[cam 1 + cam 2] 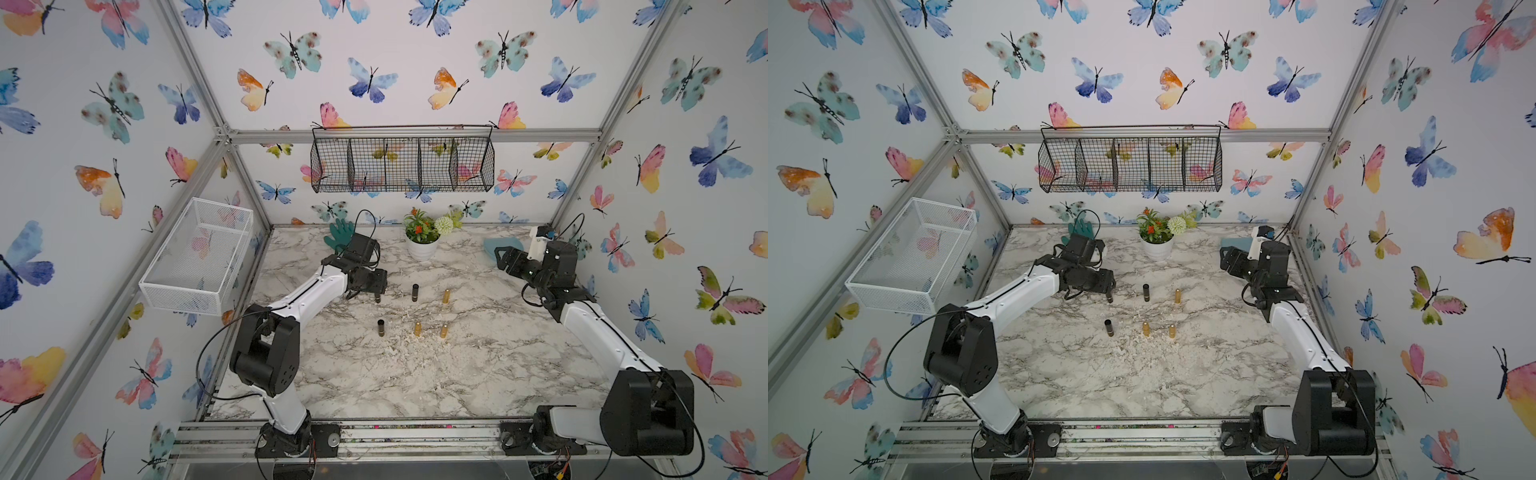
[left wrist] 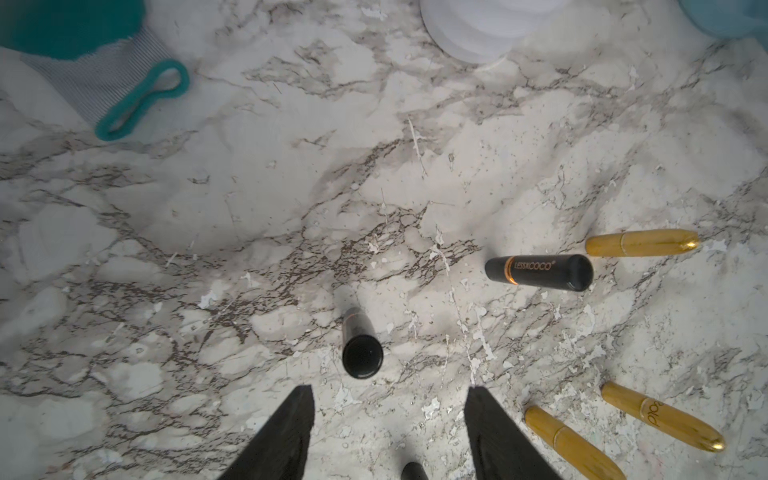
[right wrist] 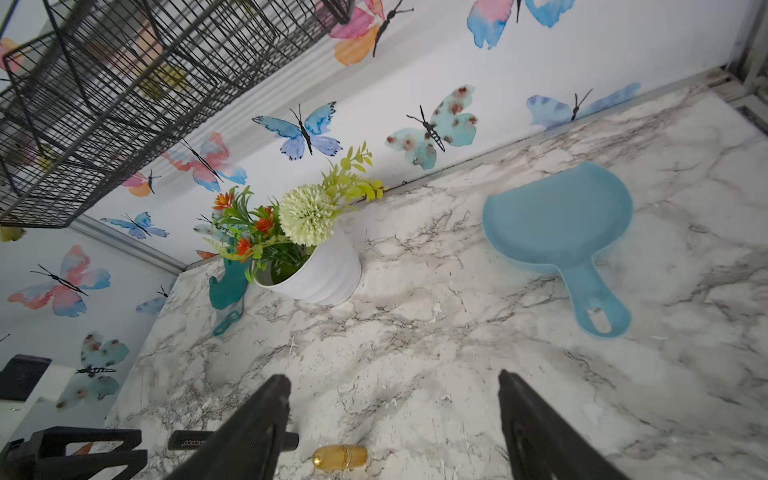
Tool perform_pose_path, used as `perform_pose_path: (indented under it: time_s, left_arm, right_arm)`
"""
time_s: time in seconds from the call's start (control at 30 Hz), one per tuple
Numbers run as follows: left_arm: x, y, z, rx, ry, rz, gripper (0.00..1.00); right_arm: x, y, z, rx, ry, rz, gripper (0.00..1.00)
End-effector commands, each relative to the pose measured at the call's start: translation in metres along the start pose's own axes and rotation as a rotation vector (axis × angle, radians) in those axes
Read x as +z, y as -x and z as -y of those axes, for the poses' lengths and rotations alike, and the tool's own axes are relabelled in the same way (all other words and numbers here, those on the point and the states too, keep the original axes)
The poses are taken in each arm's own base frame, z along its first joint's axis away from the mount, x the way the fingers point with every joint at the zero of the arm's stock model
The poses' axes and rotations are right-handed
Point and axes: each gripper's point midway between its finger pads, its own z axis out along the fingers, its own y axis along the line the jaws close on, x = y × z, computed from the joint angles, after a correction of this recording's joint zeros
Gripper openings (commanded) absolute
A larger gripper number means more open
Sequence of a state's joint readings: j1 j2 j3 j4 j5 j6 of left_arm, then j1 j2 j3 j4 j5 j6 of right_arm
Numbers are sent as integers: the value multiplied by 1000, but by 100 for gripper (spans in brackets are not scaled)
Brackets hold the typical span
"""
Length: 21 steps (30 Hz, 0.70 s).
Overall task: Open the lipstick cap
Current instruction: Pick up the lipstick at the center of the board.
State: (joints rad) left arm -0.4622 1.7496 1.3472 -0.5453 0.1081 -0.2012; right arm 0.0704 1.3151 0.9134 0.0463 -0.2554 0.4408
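Just ahead of the parted, empty left jaws stands the black lipstick (image 2: 361, 351); right jaws also parted and empty.

Butterfly-papered walls (image 1: 374, 62) enclose a marble tabletop (image 1: 415, 374), with a black wire basket (image 1: 402, 164) hanging behind.

White links (image 1: 307, 295), black joints (image 1: 266, 357), looping cables (image 1: 198, 365); left gripper (image 2: 390, 388), right gripper (image 3: 393, 374) black.
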Motion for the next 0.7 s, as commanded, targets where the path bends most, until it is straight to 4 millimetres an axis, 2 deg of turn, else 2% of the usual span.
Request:
perform_pose_path:
  time_s: [0.0,0.17,0.43,0.67]
  left_arm:
    - [9,-17,-5,8,51,-81,58]
    - [9,-9,-18,-7,129,-56,56]
    - [17,-6,-21,4,149,-64,56]
    - [37,-4,-22,11,148,-94,46]
  right_arm:
    - [-11,-2,-7,-9,-5,-29,81]
    - [-16,-5,-16,-13,32,-26,81]
    - [-10,-13,-14,-19,39,-46,80]
    - [-7,-16,-14,-30,38,-60,76]
